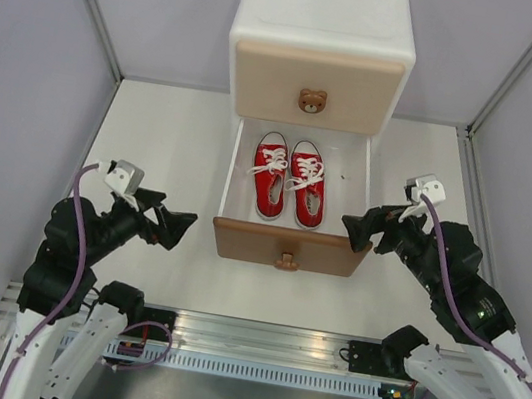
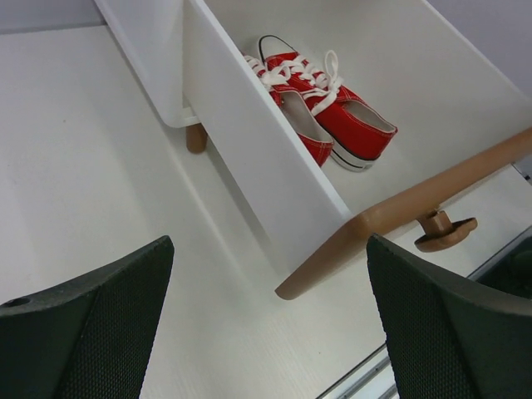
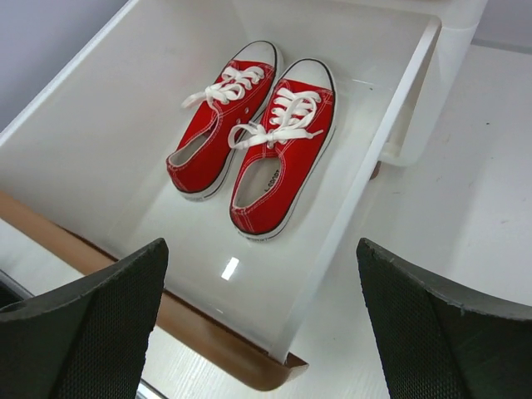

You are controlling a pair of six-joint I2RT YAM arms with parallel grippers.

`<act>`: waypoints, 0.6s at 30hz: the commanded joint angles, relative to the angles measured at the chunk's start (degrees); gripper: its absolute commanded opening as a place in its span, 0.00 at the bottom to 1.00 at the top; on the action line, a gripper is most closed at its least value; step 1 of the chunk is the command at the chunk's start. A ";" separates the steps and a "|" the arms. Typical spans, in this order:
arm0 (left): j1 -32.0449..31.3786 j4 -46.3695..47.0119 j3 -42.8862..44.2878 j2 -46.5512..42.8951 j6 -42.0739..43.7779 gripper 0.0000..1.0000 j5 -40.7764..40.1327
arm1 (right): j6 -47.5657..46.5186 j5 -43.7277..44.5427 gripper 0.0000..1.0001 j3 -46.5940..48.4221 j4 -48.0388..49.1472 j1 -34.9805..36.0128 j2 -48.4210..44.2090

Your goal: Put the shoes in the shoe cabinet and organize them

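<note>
Red sneakers (image 1: 290,178) in pulled-out lower drawer (image 1: 239,239); we see left gripper (image 1: 175,218) (8 o'clock) and right gripper (image 1: 357,226) (4 o'clock), jaws spread wide.

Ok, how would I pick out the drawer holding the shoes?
Find the white cabinet at the table's far end. Its lower drawer is pulled open, a pair of red sneakers lying inside. Its front is brown, while the shut upper drawer is beige.

Two red sneakers (image 1: 270,174) lie between the left end effector (image 1: 167,219) and the right end effector (image 1: 355,232). One cabinet (image 1: 325,17), two drawers (image 1: 315,81), two bear knobs (image 1: 312,102).
</note>
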 commanded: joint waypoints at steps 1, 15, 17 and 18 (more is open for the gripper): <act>-0.15 -0.03 1.40 0.65 2.77 1.00 6.92 | -1.77 -4.17 0.98 -1.19 -1.53 -0.02 -2.12; -0.32 0.85 2.20 11.19 3.64 1.00 20.47 | -2.83 -13.49 0.98 -3.04 -4.25 -0.02 -4.59; -0.41 0.85 2.29 11.99 3.91 1.00 21.53 | -2.65 -16.12 0.98 -2.34 -5.39 -0.02 -2.74; -0.76 0.94 2.29 12.51 3.91 1.00 22.06 | -2.65 -16.92 0.98 -2.16 -5.75 -0.02 -2.21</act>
